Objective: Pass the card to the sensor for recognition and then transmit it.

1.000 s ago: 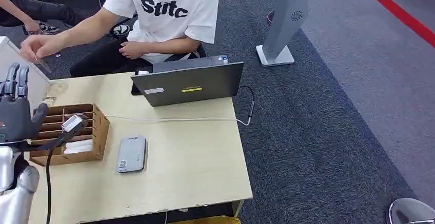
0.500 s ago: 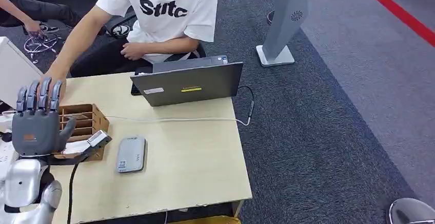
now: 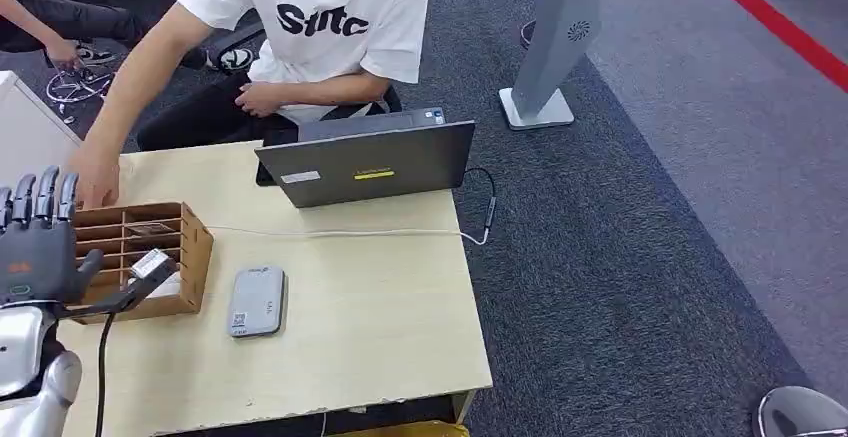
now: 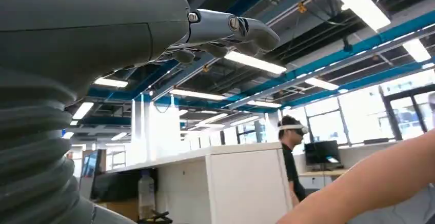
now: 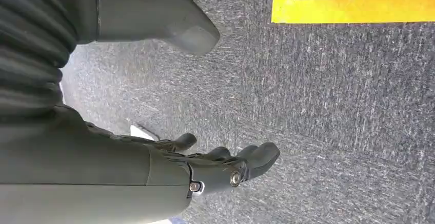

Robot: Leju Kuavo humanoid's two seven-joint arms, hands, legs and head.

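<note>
My left hand (image 3: 38,245) is raised at the table's left edge with its fingers apart, upright and holding nothing; it hangs in front of the left end of a wooden compartment box (image 3: 196,247). A card (image 3: 152,228) lies in one slot and white cards (image 3: 168,284) in a nearer one. The grey card sensor (image 3: 257,300) lies flat on the table, to the right of the box. In the left wrist view my left hand (image 4: 225,29) points level to the right, the ceiling behind it. My right hand (image 5: 225,167) hangs above grey carpet, fingers loosely bent, nothing in it.
A seated person in a white shirt (image 3: 330,17) reaches a hand (image 3: 96,175) to the box's far left corner. A laptop (image 3: 366,163) stands at the table's far side, its white cable (image 3: 340,233) running across the table (image 3: 380,327). A grey stand (image 3: 552,47) is on the carpet.
My left hand swung right over the box, then back left. The person's hand, raised with something thin a second ago, has come down to the box's far corner.
</note>
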